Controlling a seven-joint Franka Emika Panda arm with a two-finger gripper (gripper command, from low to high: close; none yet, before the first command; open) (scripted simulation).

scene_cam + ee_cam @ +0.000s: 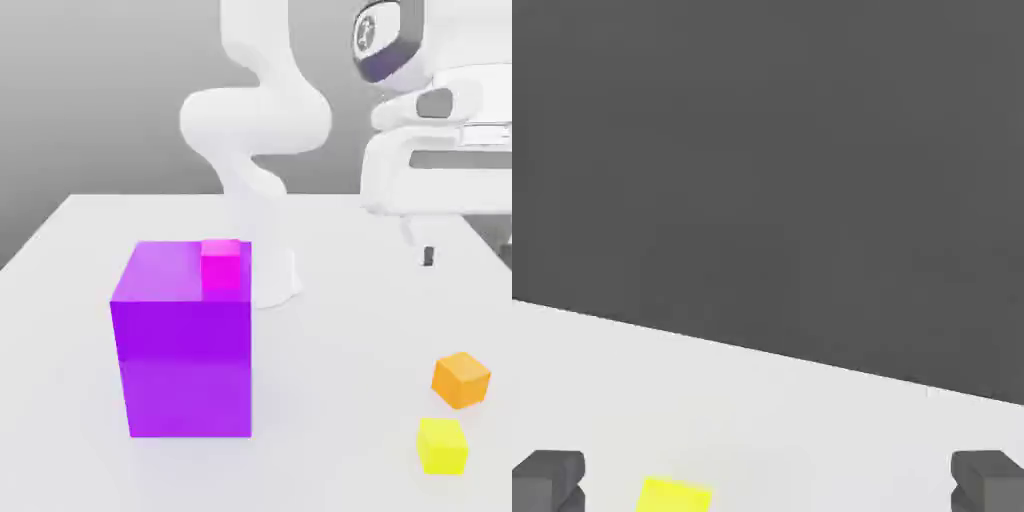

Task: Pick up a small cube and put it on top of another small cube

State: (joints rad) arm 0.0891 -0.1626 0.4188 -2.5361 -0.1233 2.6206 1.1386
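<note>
The small orange cube [461, 380] rests on the white table [330, 400] at the exterior view's right, with nothing touching it. The small magenta cube [221, 264] sits on top of the big purple cube [185, 340], near its right edge. My gripper [428, 254] hangs well above the table at the exterior view's right, farther back than the orange cube. In the hand view my gripper [770, 482] is open, its dark fingertips [550, 478] far apart and nothing held between them.
A small yellow cube [442, 446] lies just in front of the orange one; the yellow cube [672, 495] also appears on the table in the hand view. The arm's white base [268, 270] stands behind the purple cube.
</note>
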